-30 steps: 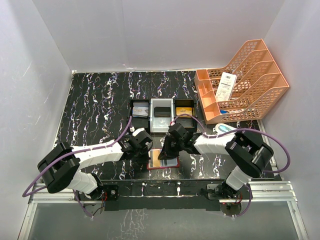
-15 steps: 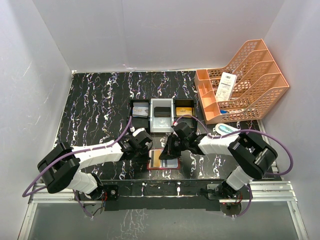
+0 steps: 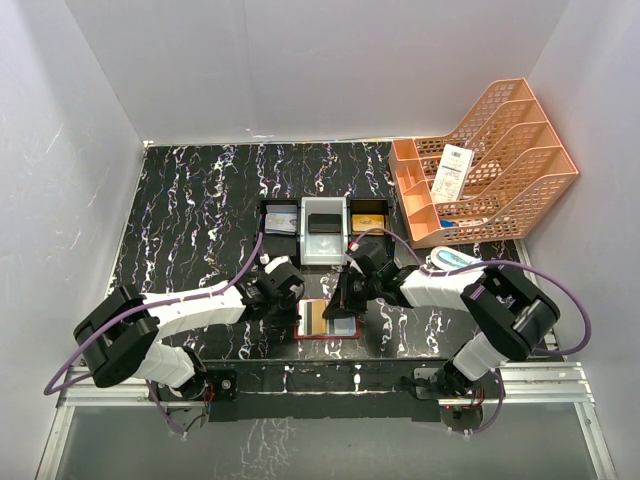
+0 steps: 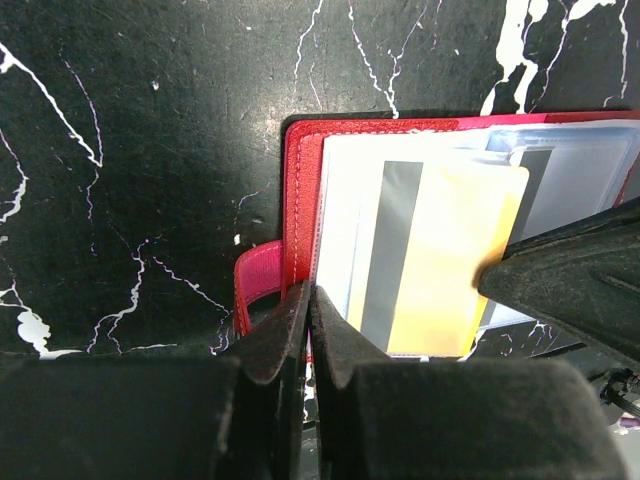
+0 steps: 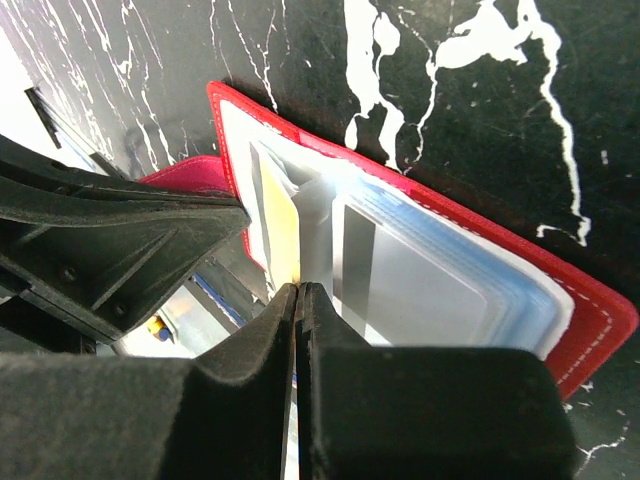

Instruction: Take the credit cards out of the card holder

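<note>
The dark-red card holder [image 3: 327,333] lies open near the table's front edge, between both grippers. My left gripper [image 4: 308,300] is shut on the holder's left red edge, next to the snap tab [image 4: 252,285], and pins it down. An orange-gold card [image 4: 450,260] with a grey stripe lies across the clear sleeves. My right gripper [image 5: 299,292] is shut on the edge of that orange-gold card [image 5: 280,225]. A light-blue, silvery card [image 5: 440,285] sits in the sleeves on the right half of the holder [image 5: 600,325].
A black-and-white three-compartment tray [image 3: 325,258] holding cards stands just behind the holder. An orange mesh file rack [image 3: 485,165] stands at the back right. A small white object [image 3: 452,257] lies in front of the rack.
My right gripper has shifted slightly right and turned steeper over the holder, still pinching the card. The left gripper and the holder have stayed in place.
</note>
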Action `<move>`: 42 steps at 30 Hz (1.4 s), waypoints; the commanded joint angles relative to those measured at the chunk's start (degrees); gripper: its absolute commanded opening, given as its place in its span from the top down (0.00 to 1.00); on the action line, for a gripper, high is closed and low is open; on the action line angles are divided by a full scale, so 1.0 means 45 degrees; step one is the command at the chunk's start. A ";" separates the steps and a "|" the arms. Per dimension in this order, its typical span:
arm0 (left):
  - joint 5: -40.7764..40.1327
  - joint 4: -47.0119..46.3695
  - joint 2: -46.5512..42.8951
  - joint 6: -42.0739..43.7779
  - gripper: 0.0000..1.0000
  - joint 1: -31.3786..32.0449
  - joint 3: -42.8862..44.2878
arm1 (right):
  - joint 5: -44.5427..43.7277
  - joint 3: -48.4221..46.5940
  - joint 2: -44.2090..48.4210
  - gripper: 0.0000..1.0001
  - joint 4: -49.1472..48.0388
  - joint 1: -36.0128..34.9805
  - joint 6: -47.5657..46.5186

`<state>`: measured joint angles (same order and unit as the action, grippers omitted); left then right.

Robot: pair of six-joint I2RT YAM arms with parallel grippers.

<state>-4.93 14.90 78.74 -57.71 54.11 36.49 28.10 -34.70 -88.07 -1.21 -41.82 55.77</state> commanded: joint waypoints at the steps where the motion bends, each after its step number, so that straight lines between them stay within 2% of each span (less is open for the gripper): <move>1: 0.0100 0.0557 0.0255 -0.0035 0.97 0.0057 -0.0558 | 0.0266 -0.0077 0.0403 1.00 0.0438 0.0204 -0.0691; 7: 0.0080 0.0594 0.0215 -0.0036 0.97 0.0071 -0.0534 | 0.0322 -0.0100 0.0434 1.00 0.0908 0.0518 -0.1171; 12: 0.0070 0.0578 0.0224 -0.0015 0.97 0.0061 -0.0533 | 0.1099 -0.0241 0.0022 1.00 0.1110 0.0778 -0.1915; 15: 0.0031 0.0649 0.0148 -0.0017 0.96 0.0048 -0.0465 | 0.0607 -0.0262 -0.0094 1.00 0.1622 0.0884 -0.2059; 17: -0.0070 0.0762 -0.0008 0.0021 0.87 0.0064 -0.0293 | 0.0564 -0.0208 -0.0087 1.00 0.1512 0.0897 -0.1937; 22: 0.0176 0.0188 -0.1707 0.0504 0.55 0.0066 0.0197 | 0.0575 0.0133 0.0003 1.00 0.0641 0.0900 -0.1060; 25: 0.0604 -0.0184 -0.1917 0.0987 0.48 0.0067 0.0665 | 0.0337 0.0072 -0.0006 1.00 0.0660 0.0906 -0.0976; 28: 0.1562 -0.0706 -0.1408 0.1362 0.52 0.0072 0.1049 | 0.0309 0.0116 -0.0111 1.00 0.0460 0.0898 -0.0833; 33: 0.2769 -0.2068 -0.0157 0.1295 0.66 0.0071 0.0940 | 0.0254 0.0201 -0.0164 1.00 0.0333 0.0905 -0.0733; 35: 0.2794 -0.2352 0.0471 0.1198 0.70 0.0062 0.0770 | 0.0280 0.0191 -0.0161 1.00 0.0286 0.0912 -0.0715; 42: 0.1769 -0.1317 0.1333 0.0761 0.80 0.0083 0.0345 | 0.0362 0.0249 -0.0071 1.00 0.0354 0.0906 -0.0818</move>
<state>4.95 5.96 84.60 -53.63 54.22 39.68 31.24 -34.15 -88.49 1.61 -38.09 52.62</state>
